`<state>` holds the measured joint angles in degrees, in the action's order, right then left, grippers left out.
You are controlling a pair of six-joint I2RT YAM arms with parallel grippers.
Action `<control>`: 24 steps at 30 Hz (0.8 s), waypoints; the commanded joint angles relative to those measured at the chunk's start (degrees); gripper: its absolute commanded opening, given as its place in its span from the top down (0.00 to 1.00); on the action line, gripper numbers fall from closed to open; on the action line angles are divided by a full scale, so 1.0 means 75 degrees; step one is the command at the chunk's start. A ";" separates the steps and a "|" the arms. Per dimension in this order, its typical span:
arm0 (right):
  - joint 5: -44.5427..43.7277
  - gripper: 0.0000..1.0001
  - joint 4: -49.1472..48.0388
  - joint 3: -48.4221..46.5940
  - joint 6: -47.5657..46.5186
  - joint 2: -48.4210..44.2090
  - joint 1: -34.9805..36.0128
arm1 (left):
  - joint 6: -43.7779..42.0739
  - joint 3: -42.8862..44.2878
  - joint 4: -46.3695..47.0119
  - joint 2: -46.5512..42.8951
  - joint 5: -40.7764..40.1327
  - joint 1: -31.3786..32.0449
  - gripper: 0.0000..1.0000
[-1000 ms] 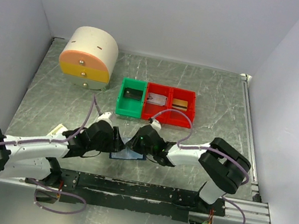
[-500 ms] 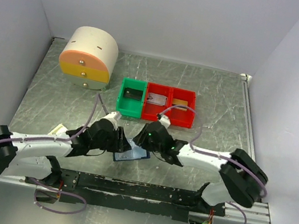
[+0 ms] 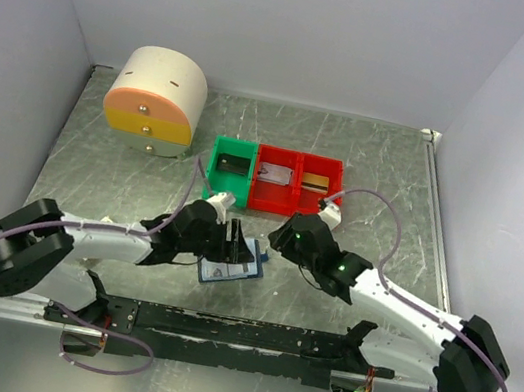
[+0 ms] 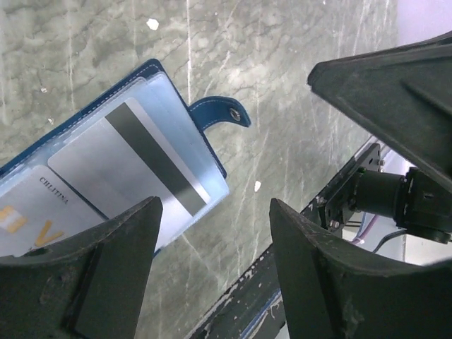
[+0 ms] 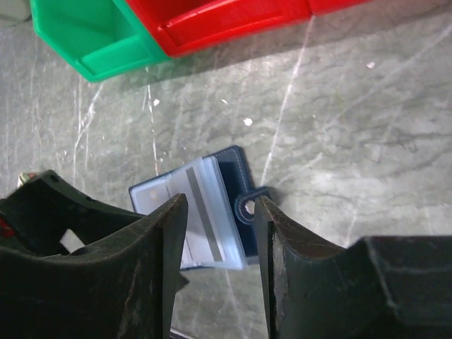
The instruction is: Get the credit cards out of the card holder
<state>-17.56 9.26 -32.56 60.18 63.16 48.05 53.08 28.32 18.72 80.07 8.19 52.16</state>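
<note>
The card holder [image 3: 235, 264] lies open on the metal table, navy with pale blue sleeves and a strap tab [image 4: 224, 113]. A grey card with a black stripe [image 4: 131, 159] and a white card with gold print [image 4: 28, 212] sit in its sleeves. The holder also shows in the right wrist view [image 5: 201, 215]. My left gripper [image 3: 232, 243] is open just over the holder's right part, open in the left wrist view [image 4: 214, 206]. My right gripper [image 3: 282, 237] is open above the holder's strap side [image 5: 219, 201]. Neither holds anything.
A green bin [image 3: 212, 182] with a dark item and two red bins [image 3: 293, 206], one with a grey card-like piece [image 3: 276, 174] and one with a gold-tan piece [image 3: 316, 181], stand just behind. A cream drawer unit [image 3: 156, 96] is at the back left. The black rail [image 3: 248, 334] runs along the near edge.
Both grippers were close together over the holder; the right arm has stretched out and its gripper moved right and back. The left gripper moved right. The holder shifted slightly right and lies flat.
</note>
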 commanded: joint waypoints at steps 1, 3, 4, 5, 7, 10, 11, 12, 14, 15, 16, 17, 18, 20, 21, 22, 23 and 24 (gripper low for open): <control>0.0066 0.56 0.0241 0.0414 -0.0141 -0.0680 -0.0040 | -0.0454 0.0148 -0.0579 -0.0974 -0.0325 -0.0006 0.24; 0.0423 0.56 -0.0209 0.0508 -0.0429 -0.0836 -0.0036 | -0.0609 0.0198 -0.1363 -0.1593 -0.1050 -0.0003 0.23; 0.0630 0.57 -0.0381 0.0503 -0.0573 -0.0835 -0.0035 | -0.0644 0.0238 -0.1758 -0.1870 -0.1400 -0.0004 0.22; 0.0841 0.58 -0.0527 0.0463 -0.0714 -0.0796 -0.0034 | -0.0639 0.0268 -0.2077 -0.2099 -0.1694 -0.0003 0.22; 0.1204 0.60 -0.0719 0.0301 -0.1007 -0.0632 -0.0027 | -0.0521 0.0316 -0.2641 -0.2408 -0.2133 -0.0004 0.23; 0.1948 0.62 -0.1103 0.0148 -0.1354 -0.0178 0.0006 | -0.0243 0.0292 -0.3165 -0.2694 -0.2551 0.0000 0.23; 0.2065 0.63 -0.1161 0.0099 -0.1402 0.0014 0.0036 | -0.0119 0.0228 -0.3246 -0.2782 -0.2643 -0.0005 0.23; 0.2117 0.64 -0.1180 0.0024 -0.1450 0.0271 0.0098 | 0.0022 0.0137 -0.3286 -0.2882 -0.2730 -0.0010 0.23; 0.2178 0.66 -0.1222 -0.0131 -0.1573 0.0668 0.0255 | 0.0248 -0.0084 -0.3259 -0.3112 -0.2809 -0.0005 0.22; 0.2141 0.68 -0.1171 -0.0239 -0.1589 0.0858 0.0317 | 0.0333 -0.0179 -0.3229 -0.3203 -0.2828 -0.0009 0.22; 0.2046 0.69 -0.1094 -0.0336 -0.1561 0.1030 0.0385 | 0.0410 -0.0254 -0.3187 -0.3263 -0.2847 -0.0012 0.22; 0.1985 0.69 -0.1059 -0.0410 -0.1562 0.1179 0.0436 | 0.0467 -0.0312 -0.3126 -0.3306 -0.2830 -0.0008 0.22; 0.1978 0.69 -0.1092 -0.0454 -0.1583 0.1319 0.0475 | 0.0484 -0.0356 -0.3051 -0.3324 -0.2788 -0.0006 0.22; 0.2007 0.70 -0.1111 -0.0533 -0.1582 0.1597 0.0499 | 0.0482 -0.0395 -0.2876 -0.3293 -0.2651 -0.0009 0.22; 0.1983 0.71 -0.1106 -0.0560 -0.1569 0.1724 0.0508 | 0.0481 -0.0384 -0.2807 -0.3242 -0.2559 -0.0016 0.22; 0.1973 0.71 -0.1116 -0.0598 -0.1568 0.1872 0.0510 | 0.0456 -0.0369 -0.2737 -0.3167 -0.2470 -0.0014 0.23; 0.1953 0.71 -0.1108 -0.0645 -0.1586 0.2027 0.0518 | 0.0440 -0.0357 -0.2664 -0.3084 -0.2374 -0.0008 0.23; 0.1919 0.71 -0.1094 -0.0702 -0.1601 0.2193 0.0511 | 0.0431 -0.0338 -0.2580 -0.3008 -0.2290 -0.0009 0.23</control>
<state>-2.81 1.93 -35.83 49.34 76.36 51.72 55.77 25.85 -3.42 56.14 -10.68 52.16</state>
